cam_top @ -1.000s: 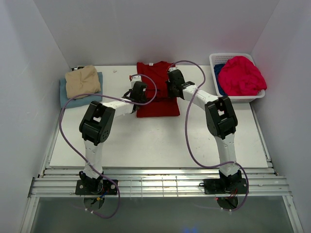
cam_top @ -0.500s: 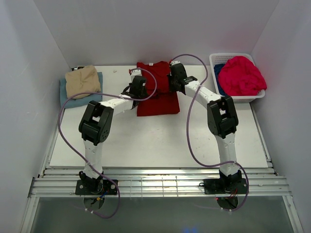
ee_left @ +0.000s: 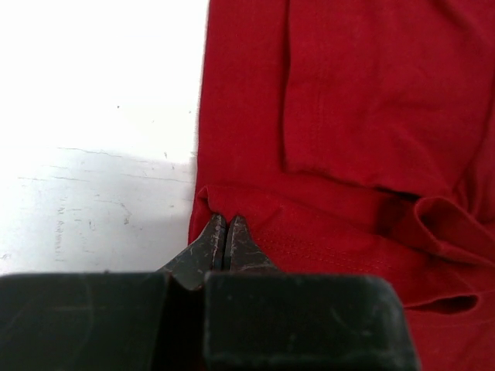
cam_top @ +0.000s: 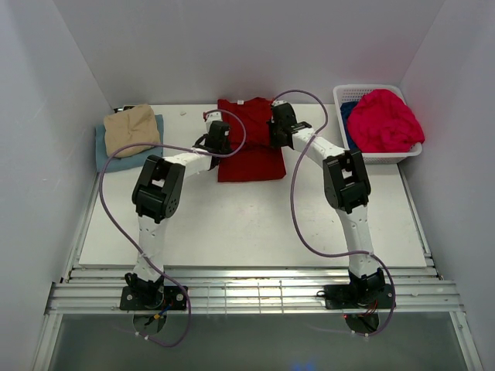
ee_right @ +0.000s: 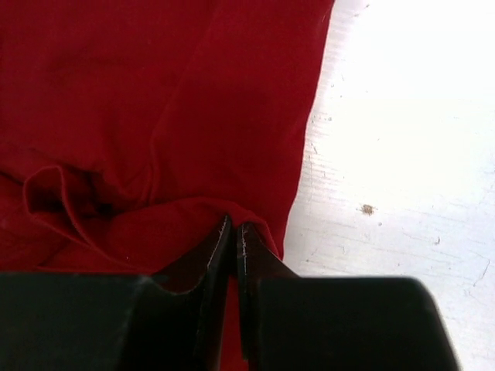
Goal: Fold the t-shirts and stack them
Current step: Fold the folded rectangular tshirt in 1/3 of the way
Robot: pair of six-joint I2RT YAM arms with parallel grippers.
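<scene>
**Lighting and Image Quality**

Diffuse white light is falling from above onto the table (cam_top: 232, 224), and my arms are casting only faint, soft-edged shadows. The overhead view is rendering sharp, with the walls (cam_top: 232, 46) splaying outward toward the frame edges.

In my left wrist view, the bare tabletop is washing out to near white at upper left. The dark red t-shirt (ee_left: 348, 116) is showing crisp folds with dark creases. My left gripper (ee_left: 224, 222) housing is reading as a blurred black band along the bottom.

My right wrist view is behaving likewise. The tabletop is glaring at right, and the right gripper (ee_right: 234, 226) housing is sitting out of focus.
</scene>
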